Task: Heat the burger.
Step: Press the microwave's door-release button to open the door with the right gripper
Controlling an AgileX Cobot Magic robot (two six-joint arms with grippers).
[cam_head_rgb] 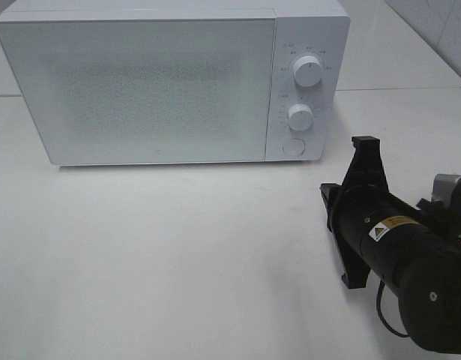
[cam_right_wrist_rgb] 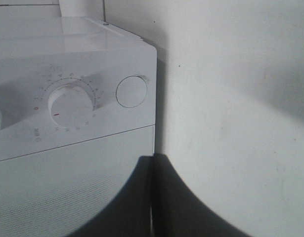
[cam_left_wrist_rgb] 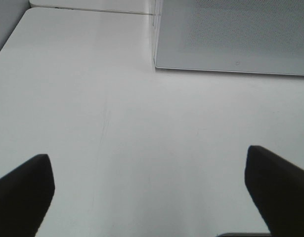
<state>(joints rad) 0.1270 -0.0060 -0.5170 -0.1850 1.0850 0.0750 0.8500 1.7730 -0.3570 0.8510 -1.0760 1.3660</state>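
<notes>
Microwave (cam_head_rgb: 170, 86): white, at the back of the bench, door shut.
Door (cam_head_rgb: 136, 82): pale speckled panel, left of the controls.
Dials (cam_head_rgb: 308, 71): two white knobs, one above the other, on the right panel.
Button (cam_head_rgb: 293, 147): round, white, just below the lower dial.
Bench (cam_head_rgb: 178, 255): white, smooth, faintly scuffed.
Wall (cam_head_rgb: 440, 30): pale tiles, far right corner.

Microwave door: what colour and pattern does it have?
The microwave door is white with a fine grey dotted mesh; the exterior high view shows it best.
</notes>
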